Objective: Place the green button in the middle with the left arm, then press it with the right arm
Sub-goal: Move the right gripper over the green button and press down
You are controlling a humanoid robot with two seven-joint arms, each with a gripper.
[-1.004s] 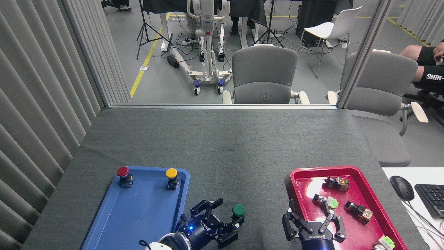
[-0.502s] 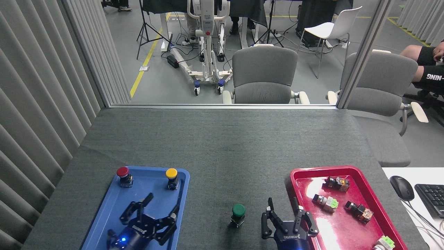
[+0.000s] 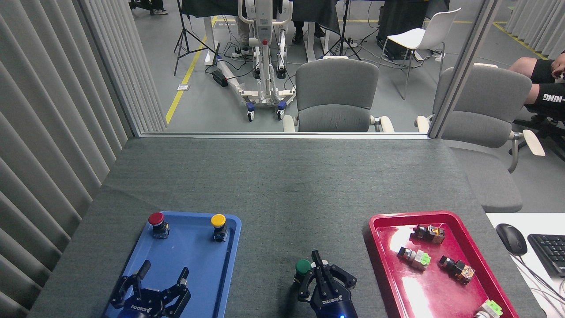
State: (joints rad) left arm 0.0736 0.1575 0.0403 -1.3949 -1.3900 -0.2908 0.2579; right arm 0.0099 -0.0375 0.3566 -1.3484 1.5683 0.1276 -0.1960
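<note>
The green button point(image 3: 302, 267) stands upright on the grey mat between the two trays, near the front edge. My right gripper point(image 3: 316, 257) is shut with nothing in it. Its joined fingertips sit just right of the button's cap, at about cap height, and its body hides the button's right side. I cannot tell if the tips touch the cap. My left gripper point(image 3: 163, 274) hovers open over the near end of the blue tray point(image 3: 185, 251), well left of the button, with nothing between its fingers.
A red-capped button point(image 3: 156, 219) and a yellow-capped button point(image 3: 218, 221) stand at the far end of the blue tray. A red tray point(image 3: 441, 282) on the right holds several small switch parts. A mouse point(image 3: 511, 238) and keyboard point(image 3: 549, 252) lie far right.
My left gripper moved away from the green button and drew back left over the blue tray. My right gripper shut and swung left from the red tray to the button.
</note>
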